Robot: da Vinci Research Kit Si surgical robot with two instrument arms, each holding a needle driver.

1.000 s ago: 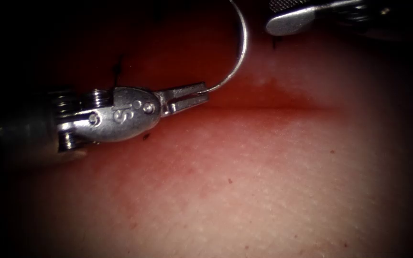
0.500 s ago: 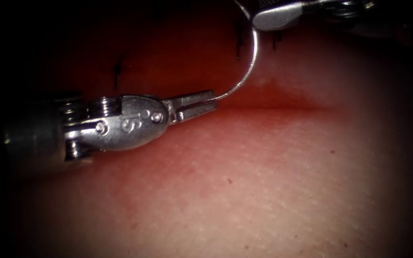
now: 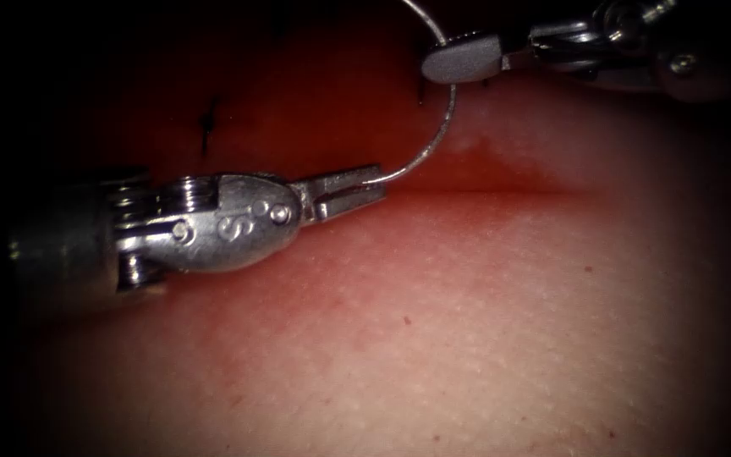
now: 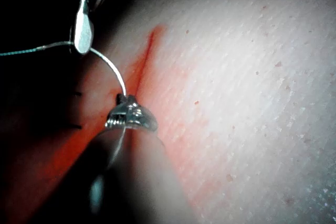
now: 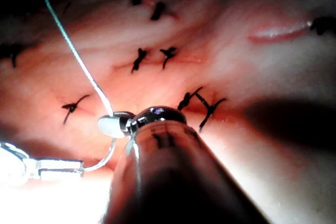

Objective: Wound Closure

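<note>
My left tool (image 3: pixel 370 182) lies low over the tissue (image 3: pixel 467 322), jaws shut on the curved needle (image 3: pixel 442 127) near its tip end. The needle arcs upward, free of the tissue, to my right tool (image 3: pixel 437 61), which comes in from the upper right with jaws shut on the needle further up its curve, toward the tail. In the left wrist view the left tool (image 4: pixel 125 100) holds the needle (image 4: pixel 107 66), the right tool (image 4: pixel 83 38) clamps it, and the thread (image 4: pixel 21 52) trails from the tail. In the right wrist view the right tool (image 5: pixel 107 125) grips the needle (image 5: pixel 105 158) above the left tool (image 5: pixel 73 169).
The cut (image 3: pixel 501 188) runs as a red seam just beyond the left jaws, with red fluid around it. Dark stitches (image 3: pixel 207 127) sit on the far tissue, several of them (image 5: pixel 139 59) in the right wrist view. The thread (image 5: pixel 73 51) runs up across them.
The right tool came down and leftward onto the needle's upper curve and its jaws closed on it. The left tool shifted slightly right, still holding the needle.
</note>
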